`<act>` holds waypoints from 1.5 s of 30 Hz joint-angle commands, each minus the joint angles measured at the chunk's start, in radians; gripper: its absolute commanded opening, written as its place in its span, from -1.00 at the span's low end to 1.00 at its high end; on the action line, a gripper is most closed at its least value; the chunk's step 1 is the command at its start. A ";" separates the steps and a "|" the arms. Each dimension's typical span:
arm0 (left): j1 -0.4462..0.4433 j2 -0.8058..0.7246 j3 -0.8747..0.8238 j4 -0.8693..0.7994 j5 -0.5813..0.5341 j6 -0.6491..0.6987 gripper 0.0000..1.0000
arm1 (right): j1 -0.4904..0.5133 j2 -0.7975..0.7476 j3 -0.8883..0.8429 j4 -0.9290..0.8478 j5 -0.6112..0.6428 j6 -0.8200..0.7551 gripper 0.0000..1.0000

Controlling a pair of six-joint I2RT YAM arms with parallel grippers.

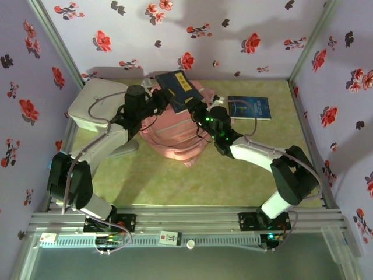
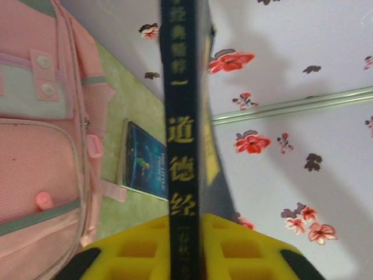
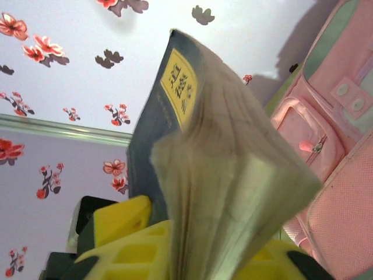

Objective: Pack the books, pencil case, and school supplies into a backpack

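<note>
- Nearest you, the pink backpack (image 1: 175,143) lies slumped in the middle of the green table (image 1: 233,175), between your two arms. Its front pockets look zipped; you cannot tell from here whether the main compartment is open, or whether anything is inside.
- Just above the backpack, both arms meet on one dark blue book (image 1: 176,87), held in the air — tilted, spine towards your left arm.
- Your left gripper (image 2: 186,224) is clenched on the spine, a yellow finger pressed to each side.
- Your right gripper (image 3: 204,239) is closed on the opposite edge, the pages fanning out between its fingers.
- The step in hand looks like a two-handed steadying or handover of this book before packing. Next, one arm probably has to let go so the other can angle the book down into the bag's mouth.
- Further right, a second blue book (image 1: 249,107) lies flat on the table, just beside the backpack, not yet packed.
- At the far left sits a white box (image 1: 93,105), lid shut, contents hidden.
</note>
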 commanded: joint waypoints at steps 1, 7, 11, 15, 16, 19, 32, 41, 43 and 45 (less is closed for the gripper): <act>-0.001 -0.056 -0.007 -0.056 0.012 0.104 -0.30 | 0.002 -0.061 0.026 -0.099 0.069 -0.105 -0.75; 0.008 -0.072 0.037 -0.336 -0.002 0.405 0.33 | -0.012 -0.183 -0.026 -0.251 0.154 -0.228 -0.86; 0.006 -0.042 0.107 -0.552 -0.018 0.645 0.66 | -0.038 -0.301 -0.063 -0.410 0.223 -0.305 -0.88; 0.000 -0.006 0.141 -0.649 -0.028 0.842 0.99 | -0.061 -0.408 -0.078 -0.612 0.349 -0.383 -0.89; -0.005 0.001 0.140 -0.653 -0.030 0.886 0.99 | -0.075 -0.425 -0.080 -0.643 0.357 -0.392 -0.90; -0.016 0.045 0.178 -0.705 -0.049 0.996 0.99 | -0.118 -0.474 -0.096 -0.714 0.358 -0.401 -0.90; -0.175 0.325 0.413 -0.981 -0.308 1.290 0.89 | -0.180 -0.526 -0.157 -0.771 0.338 -0.352 -0.88; -0.228 0.465 0.522 -1.052 -0.392 1.335 0.33 | -0.192 -0.536 -0.169 -0.786 0.338 -0.330 -0.87; -0.231 0.481 0.536 -1.059 -0.393 1.335 0.23 | -0.195 -0.537 -0.171 -0.793 0.333 -0.320 -0.88; -0.230 0.492 0.546 -1.065 -0.395 1.341 0.20 | -0.196 -0.537 -0.174 -0.796 0.331 -0.314 -0.88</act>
